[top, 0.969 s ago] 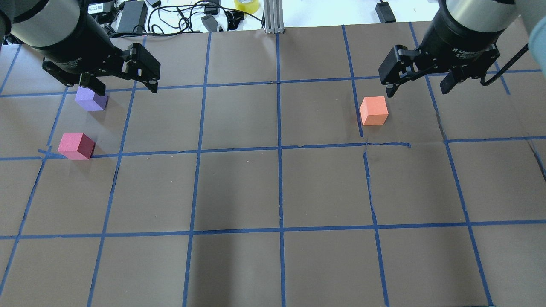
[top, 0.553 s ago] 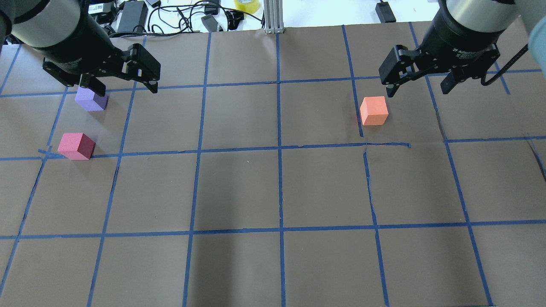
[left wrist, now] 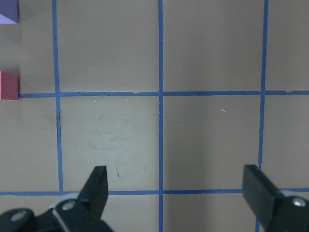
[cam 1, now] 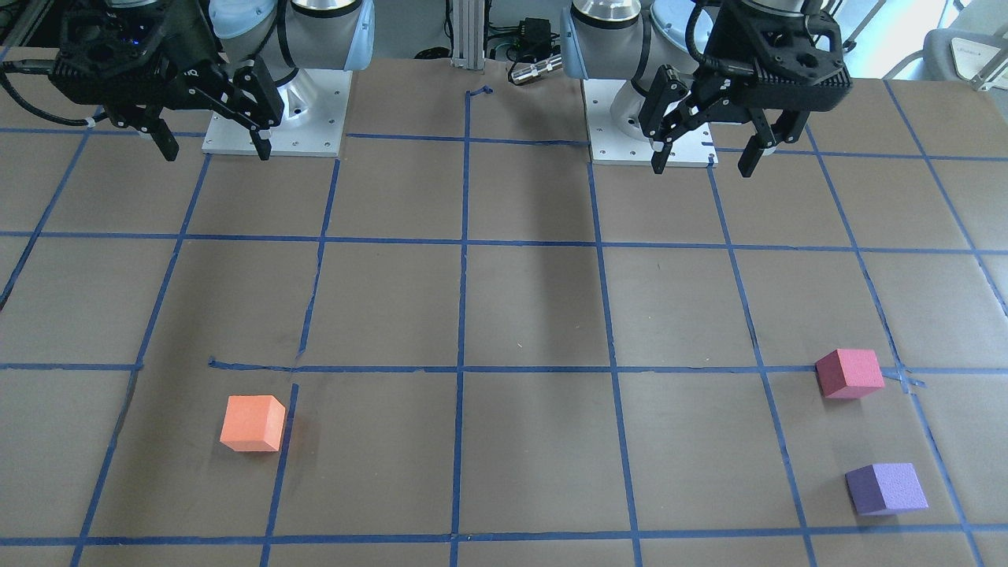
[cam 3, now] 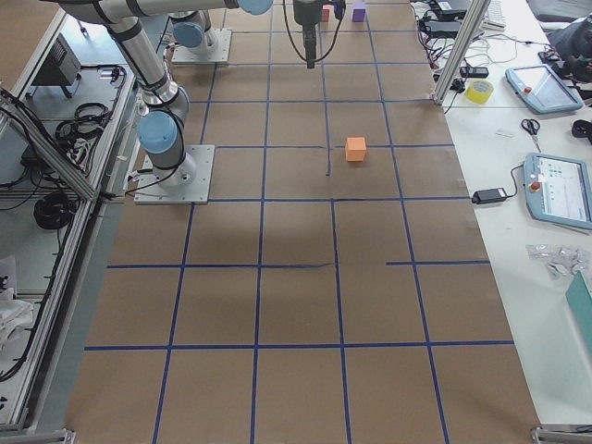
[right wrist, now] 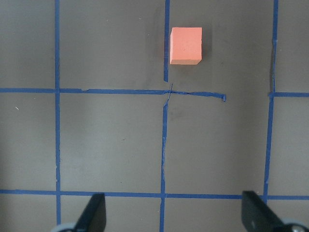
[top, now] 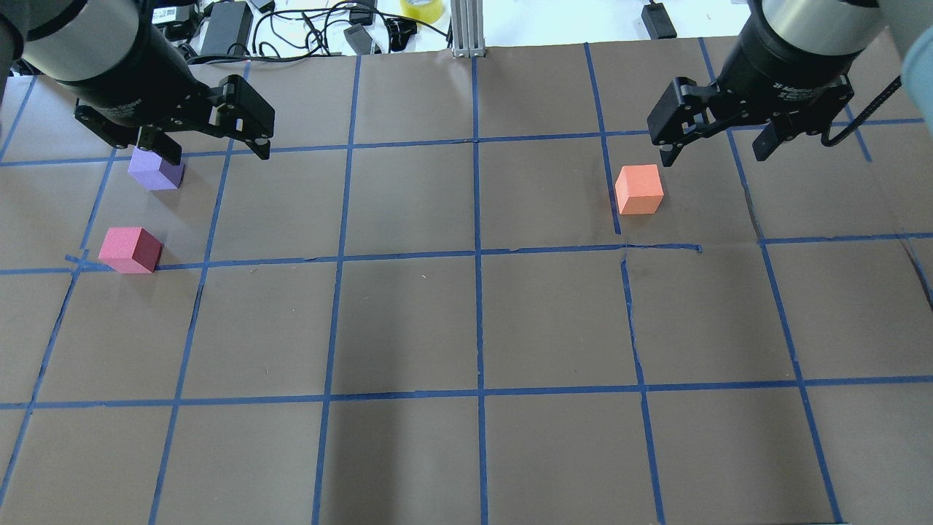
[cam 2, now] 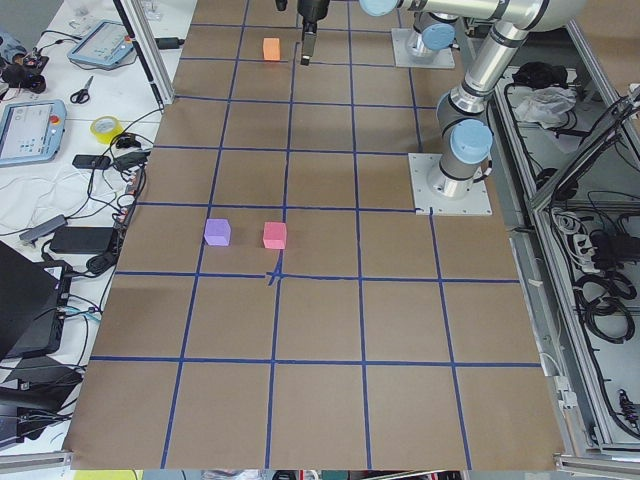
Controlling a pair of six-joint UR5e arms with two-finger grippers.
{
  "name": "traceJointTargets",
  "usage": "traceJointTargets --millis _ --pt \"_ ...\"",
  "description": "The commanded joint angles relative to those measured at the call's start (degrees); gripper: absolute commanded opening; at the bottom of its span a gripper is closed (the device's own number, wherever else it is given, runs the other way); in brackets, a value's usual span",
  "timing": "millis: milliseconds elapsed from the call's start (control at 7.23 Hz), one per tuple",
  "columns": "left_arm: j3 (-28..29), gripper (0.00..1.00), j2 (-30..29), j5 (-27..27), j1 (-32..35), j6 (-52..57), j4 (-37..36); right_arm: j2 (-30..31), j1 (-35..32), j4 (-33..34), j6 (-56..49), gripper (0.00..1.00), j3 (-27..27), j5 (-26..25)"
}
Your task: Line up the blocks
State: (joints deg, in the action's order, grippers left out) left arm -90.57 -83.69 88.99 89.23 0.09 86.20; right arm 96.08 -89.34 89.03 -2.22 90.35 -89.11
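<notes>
The orange block (top: pixel 638 189) lies on the brown table at the right; it also shows in the right wrist view (right wrist: pixel 186 46) and the front view (cam 1: pixel 253 424). The reddish-pink block (top: pixel 130 249) and the purple block (top: pixel 155 170) lie at the left, apart; both show in the front view, pink (cam 1: pixel 850 372) and purple (cam 1: pixel 887 488). My left gripper (top: pixel 211 149) is open and empty, raised high above the table, and partly covers the purple block in the overhead view. My right gripper (top: pixel 714 153) is open and empty, raised high above the table.
Blue tape lines (top: pixel 477 255) mark a grid on the table. Cables, power bricks and a tape roll (top: pixel 421 9) lie beyond the far edge. The arm bases (cam 1: pixel 276 110) stand on the robot's side of the table.
</notes>
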Motion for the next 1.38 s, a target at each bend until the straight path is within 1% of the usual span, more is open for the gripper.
traceJointTargets --millis 0,277,415,553,692,830,969,1107,1245 --pt "0.0 1.00 0.0 0.0 0.1 0.1 0.0 -0.2 0.4 -0.2 0.3 1.00 0.0 -0.1" --pt "0.0 1.00 -0.1 0.0 0.1 0.1 0.0 -1.8 0.6 -1.1 0.6 1.00 0.1 -0.2" --pt "0.0 1.00 -0.2 0.0 0.1 0.1 0.0 -4.4 0.7 -1.4 0.2 1.00 0.1 -0.4" --pt "0.0 1.00 -0.4 0.0 0.1 0.0 0.0 -5.8 0.7 -2.1 0.0 1.00 0.1 -1.4" --pt "0.0 1.00 -0.3 0.1 0.1 0.0 0.1 -6.1 0.7 -1.2 -0.1 1.00 0.1 -3.2" --pt "-0.3 1.00 -0.2 0.0 0.2 -0.2 0.0 -6.2 1.0 -0.6 -0.2 1.00 0.0 -6.2" --pt "-0.3 1.00 -0.2 0.0 0.2 -0.2 0.0 -9.0 1.0 2.5 -0.2 1.00 0.0 -6.3" --pt "-0.3 1.00 -0.2 0.0 0.2 -0.2 -0.1 -12.7 1.0 11.3 -0.5 1.00 0.2 -6.1" --pt "-0.3 1.00 0.0 0.0 0.2 -0.2 -0.1 -15.3 1.0 13.3 -1.2 1.00 0.5 -5.7"
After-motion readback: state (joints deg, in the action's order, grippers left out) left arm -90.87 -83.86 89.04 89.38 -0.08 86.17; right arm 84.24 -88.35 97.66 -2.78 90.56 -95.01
